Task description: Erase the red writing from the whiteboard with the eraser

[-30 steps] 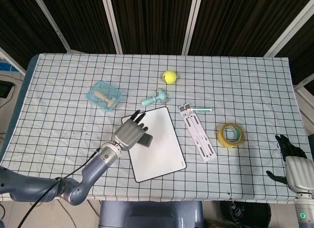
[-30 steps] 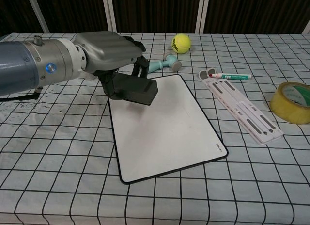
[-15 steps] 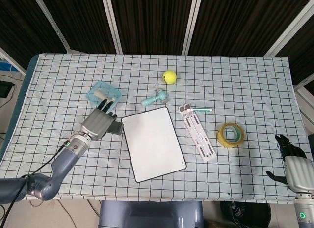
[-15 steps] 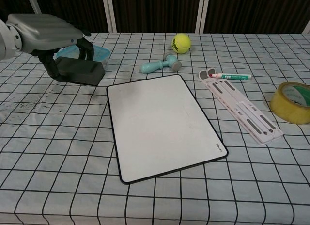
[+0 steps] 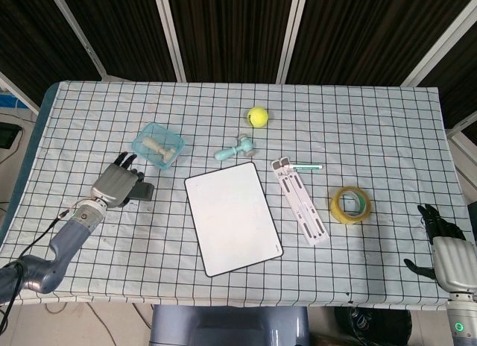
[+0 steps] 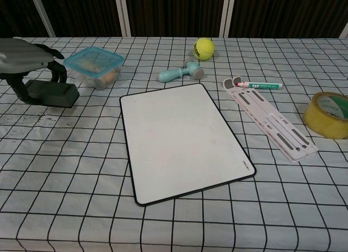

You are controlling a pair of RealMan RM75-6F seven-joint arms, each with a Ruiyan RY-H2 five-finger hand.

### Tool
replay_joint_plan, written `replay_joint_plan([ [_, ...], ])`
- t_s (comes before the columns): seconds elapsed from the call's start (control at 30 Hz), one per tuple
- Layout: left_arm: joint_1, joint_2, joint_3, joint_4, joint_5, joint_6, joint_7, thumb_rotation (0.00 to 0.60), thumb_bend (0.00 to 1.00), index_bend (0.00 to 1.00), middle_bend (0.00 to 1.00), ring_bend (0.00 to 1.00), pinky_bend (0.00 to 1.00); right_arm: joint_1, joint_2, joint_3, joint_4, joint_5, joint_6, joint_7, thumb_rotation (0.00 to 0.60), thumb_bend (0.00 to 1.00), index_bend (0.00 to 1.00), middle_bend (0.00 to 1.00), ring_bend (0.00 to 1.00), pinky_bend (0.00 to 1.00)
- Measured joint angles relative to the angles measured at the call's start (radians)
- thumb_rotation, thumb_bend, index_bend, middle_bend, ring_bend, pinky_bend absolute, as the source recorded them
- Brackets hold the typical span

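The whiteboard (image 5: 232,218) (image 6: 182,140) lies flat in the middle of the checked tablecloth, its surface plain white with no red writing to be seen. Well to its left, my left hand (image 5: 115,186) (image 6: 24,54) grips the dark eraser (image 5: 142,191) (image 6: 51,93) from above; the eraser sits low at the cloth, clear of the board. My right hand (image 5: 447,245) hovers over the table's near right corner, fingers spread and holding nothing; the chest view does not show it.
A teal lidded box (image 5: 158,145) (image 6: 93,64) stands just behind the eraser. Behind the board lie a teal dumbbell toy (image 5: 235,148) and a tennis ball (image 5: 258,116). To its right are a marker (image 5: 305,168), a white packaging strip (image 5: 299,200) and a yellow tape roll (image 5: 351,204).
My left hand has carried the eraser off the whiteboard's upper left corner and leftward across the cloth, lowering it beside the teal box. The right hand has stayed put.
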Motion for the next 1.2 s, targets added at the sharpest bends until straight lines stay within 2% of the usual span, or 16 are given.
replay_joint_plan([
  [0.17, 0.020, -0.022, 0.003, 0.035, 0.031, -0.018, -0.020, 0.600, 0.32, 0.39, 0.44, 0.00, 0.05, 0.000, 0.001, 0.000, -0.001, 0.001, -0.001, 0.001, 0.600, 0.08, 0.06, 0.10, 0.21, 0.22],
  [0.27, 0.027, -0.036, 0.001, 0.048, 0.045, -0.025, -0.025, 0.600, 0.29, 0.36, 0.40, 0.00, 0.05, -0.001, 0.001, 0.001, -0.002, 0.002, 0.002, 0.005, 0.600, 0.08, 0.06, 0.10, 0.21, 0.22],
  [0.43, 0.032, -0.042, -0.004, 0.054, 0.052, -0.037, -0.016, 0.600, 0.18, 0.14, 0.22, 0.00, 0.05, -0.001, 0.001, 0.000, 0.000, 0.002, 0.000, 0.007, 0.600, 0.08, 0.06, 0.10, 0.21, 0.22],
  [0.63, 0.028, -0.008, -0.005, 0.007, 0.059, -0.048, 0.031, 0.600, 0.12, 0.03, 0.11, 0.00, 0.05, -0.003, -0.001, -0.001, 0.003, 0.001, 0.001, 0.008, 0.600, 0.08, 0.06, 0.10, 0.20, 0.22],
  [0.93, 0.035, 0.091, -0.010, -0.174, 0.063, 0.017, 0.168, 0.600, 0.12, 0.01, 0.09, 0.00, 0.05, 0.001, -0.001, 0.003, 0.001, 0.005, -0.001, 0.002, 0.600, 0.08, 0.06, 0.11, 0.21, 0.22],
  [1.13, 0.085, 0.191, -0.015, -0.372, 0.050, 0.151, 0.239, 0.600, 0.12, 0.01, 0.08, 0.00, 0.05, 0.003, -0.002, 0.004, 0.003, 0.000, 0.002, -0.005, 0.600, 0.08, 0.06, 0.11, 0.21, 0.22],
  [1.2, 0.116, 0.234, -0.013, -0.438, 0.049, 0.205, 0.249, 0.600, 0.12, 0.00, 0.06, 0.00, 0.05, 0.002, -0.003, 0.004, 0.005, -0.003, 0.007, -0.007, 0.600, 0.08, 0.06, 0.11, 0.21, 0.22],
])
